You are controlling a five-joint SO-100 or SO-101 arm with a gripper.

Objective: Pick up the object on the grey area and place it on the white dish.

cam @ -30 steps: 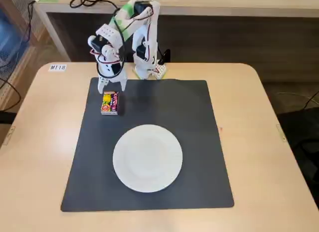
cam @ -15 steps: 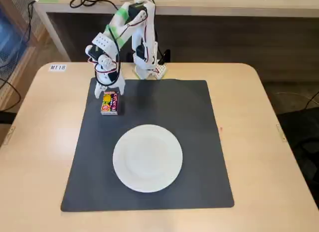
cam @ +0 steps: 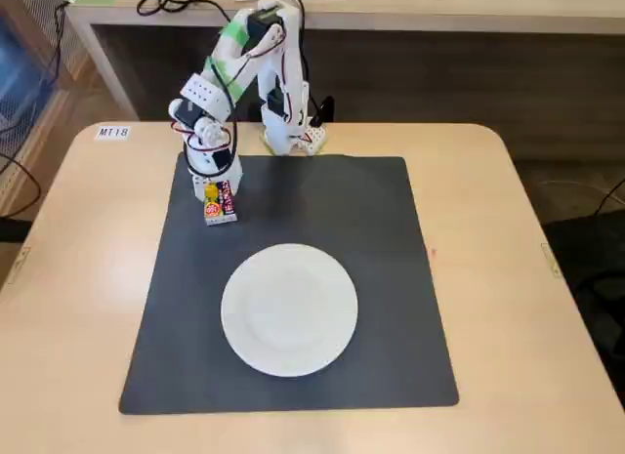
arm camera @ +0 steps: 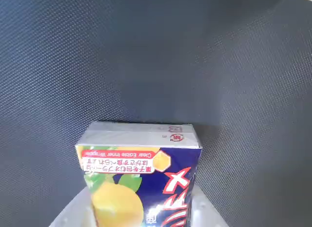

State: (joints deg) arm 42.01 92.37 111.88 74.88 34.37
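The end effector point(cam: 217, 192) is lowered over the packet point(cam: 220, 204), which lies near the grey mat's point(cam: 391, 278) far left corner; whether a grip is closed cannot be told. Lifting and placing on the empty white dish point(cam: 289, 309) remain.

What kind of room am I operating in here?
Probably an office or lab test station: a labelled table with a grey mat, a cabled desk behind, and a small arm whose gripper is at a packet.
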